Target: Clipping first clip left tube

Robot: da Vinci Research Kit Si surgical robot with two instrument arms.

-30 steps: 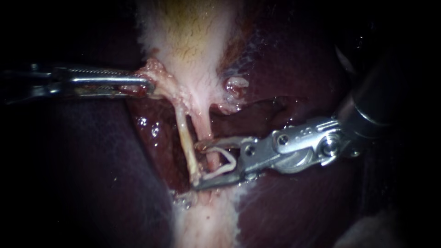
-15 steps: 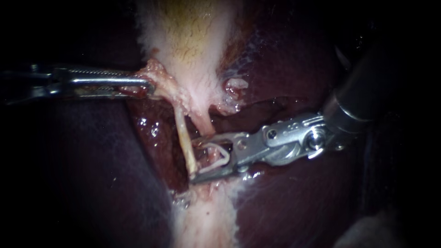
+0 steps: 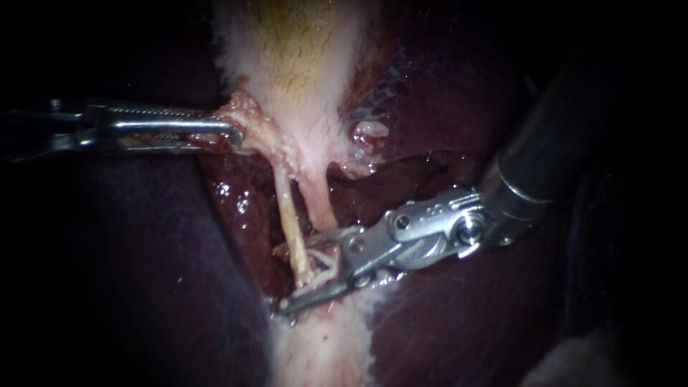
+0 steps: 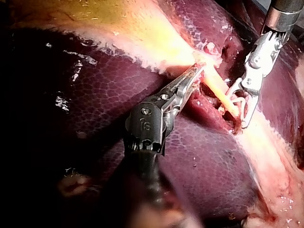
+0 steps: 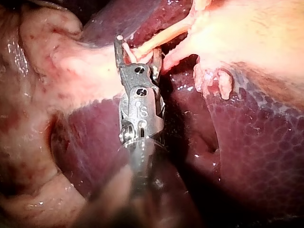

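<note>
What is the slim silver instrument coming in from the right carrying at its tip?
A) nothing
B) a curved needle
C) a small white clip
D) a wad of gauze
C: the right instrument holds a small white clip between its jaws, at the thin pale left tube.

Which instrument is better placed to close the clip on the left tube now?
The right instrument: its jaws hold the clip astride the left tube. The left instrument is shut on gallbladder tissue, likely tensioning the tube.
</note>
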